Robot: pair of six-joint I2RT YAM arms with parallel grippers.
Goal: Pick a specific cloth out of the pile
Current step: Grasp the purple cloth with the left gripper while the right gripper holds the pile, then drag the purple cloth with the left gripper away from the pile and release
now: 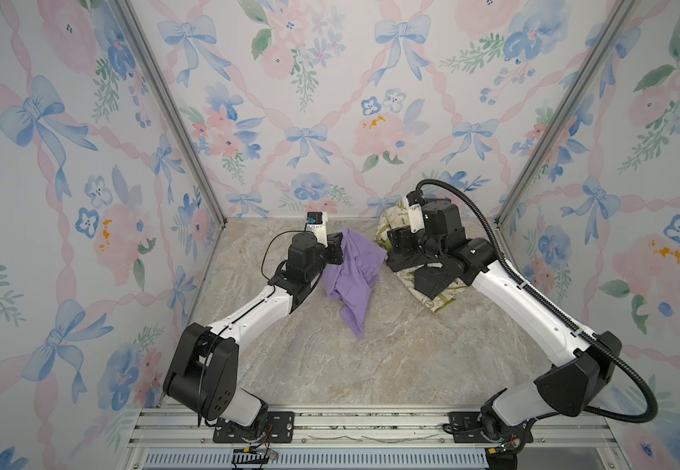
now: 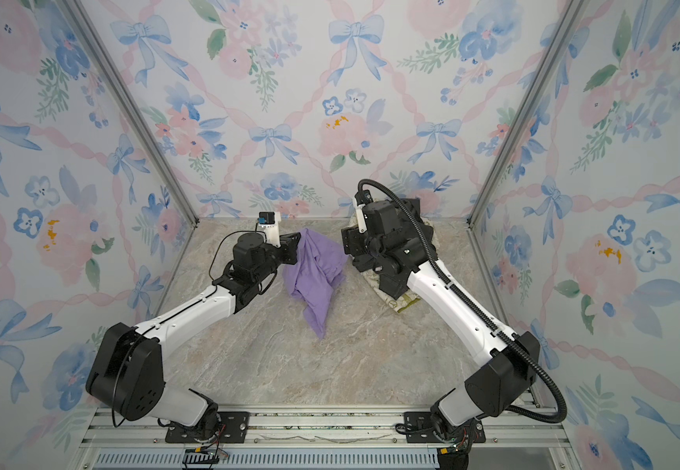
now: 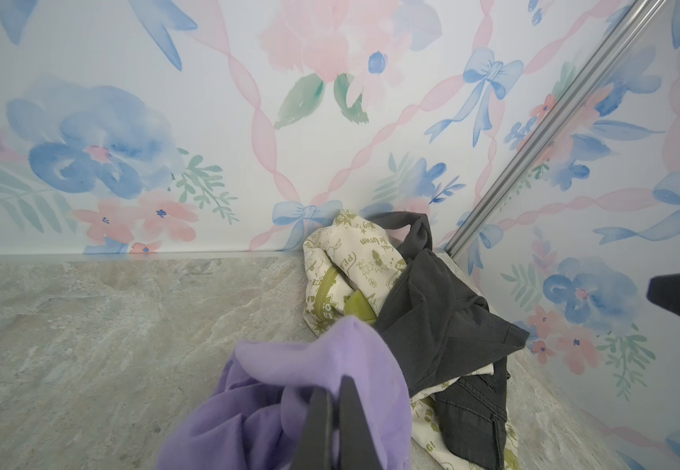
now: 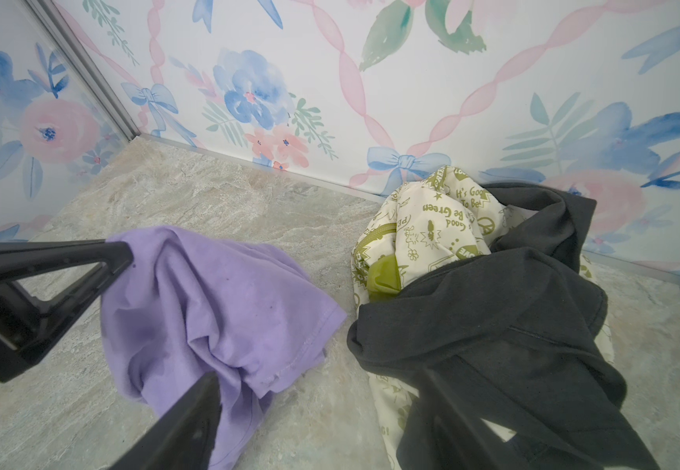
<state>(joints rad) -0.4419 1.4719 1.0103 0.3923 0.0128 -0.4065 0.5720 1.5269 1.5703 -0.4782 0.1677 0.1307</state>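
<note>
The left gripper (image 3: 336, 392) clamps the thin lavender-purple cloth (image 1: 350, 276), hanging just beside the charcoal-and-cream fabric heap (image 4: 472, 285); the right gripper (image 4: 318, 378) gapes empty above it. Carrying it away and releasing it remain.

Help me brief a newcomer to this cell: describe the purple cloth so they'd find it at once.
On the marbled tabletop, look just left of the pile by the back wall. There a crumpled cloth hangs from the shut left gripper, trailing forward. It alone is plain lavender, beside a dark grey cloth and a green-printed cream cloth.
</note>
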